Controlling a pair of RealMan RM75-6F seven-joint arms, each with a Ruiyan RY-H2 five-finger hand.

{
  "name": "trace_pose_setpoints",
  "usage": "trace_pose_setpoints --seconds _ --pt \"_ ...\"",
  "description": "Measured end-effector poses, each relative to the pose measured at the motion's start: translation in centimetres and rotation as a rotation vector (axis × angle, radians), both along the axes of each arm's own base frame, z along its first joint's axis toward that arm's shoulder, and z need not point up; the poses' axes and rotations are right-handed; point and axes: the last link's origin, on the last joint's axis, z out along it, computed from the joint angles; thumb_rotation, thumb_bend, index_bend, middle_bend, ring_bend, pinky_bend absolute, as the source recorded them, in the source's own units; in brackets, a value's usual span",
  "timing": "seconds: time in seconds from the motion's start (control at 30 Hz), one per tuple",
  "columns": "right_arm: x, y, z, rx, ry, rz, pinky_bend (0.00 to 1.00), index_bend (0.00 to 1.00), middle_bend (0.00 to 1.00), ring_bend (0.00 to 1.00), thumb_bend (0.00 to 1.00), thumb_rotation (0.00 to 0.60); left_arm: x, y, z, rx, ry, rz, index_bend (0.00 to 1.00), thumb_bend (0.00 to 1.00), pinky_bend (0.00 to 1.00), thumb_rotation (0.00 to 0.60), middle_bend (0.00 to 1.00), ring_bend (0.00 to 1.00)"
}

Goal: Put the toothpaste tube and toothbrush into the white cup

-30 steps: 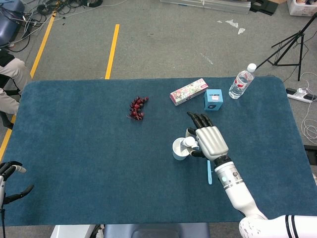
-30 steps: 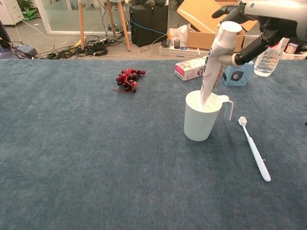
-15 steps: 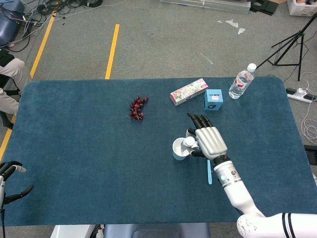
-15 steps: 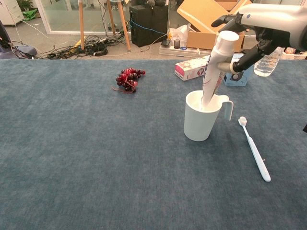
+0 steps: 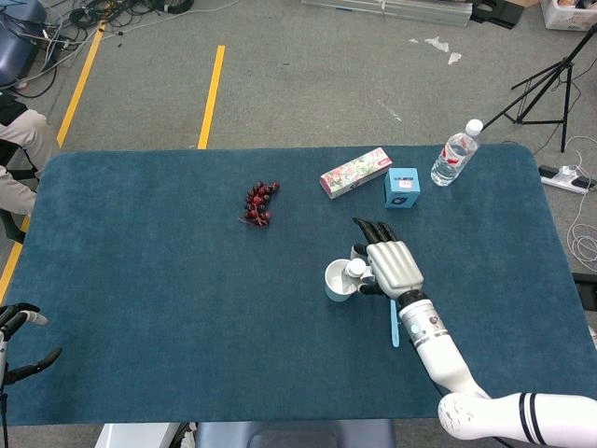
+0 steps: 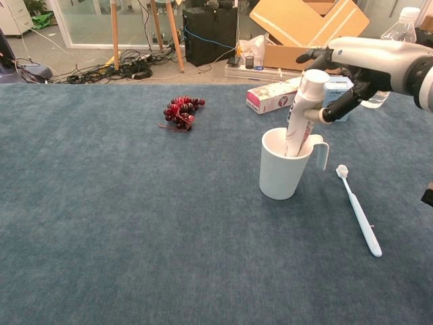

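Right robot hand (image 6: 352, 64) grips the toothpaste tube (image 6: 301, 112) near its cap, lower end already inside the white cup (image 6: 281, 169), unreleased, while the toothbrush (image 6: 358, 211) lies untouched on the bench beside it

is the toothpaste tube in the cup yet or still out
Partly in: the toothpaste tube stands cap-up with its lower end inside the white cup, the right hand gripping its top.
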Motion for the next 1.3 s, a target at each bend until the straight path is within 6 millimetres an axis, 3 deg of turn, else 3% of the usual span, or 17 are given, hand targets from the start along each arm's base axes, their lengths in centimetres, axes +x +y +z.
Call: trace_pose_setpoints --seconds 0.8,1.3 --pt "-1.1 -1.1 -2.3 0.042 -0.01 -0.034 0.06 0.66 0.06 0.0 0.3 0.6 0.0 -0.2 0.3 0.006 -0.004 -0.003 0.47 0.03 0.38 0.6 0.36 0.31" --pt "-1.4 -1.2 -2.5 0.06 -0.019 -0.039 0.06 0.49 0.06 0.0 0.27 0.6 0.1 -0.2 0.3 0.006 -0.005 -0.003 0.47 0.03 0.38 0.6 0.36 0.31"
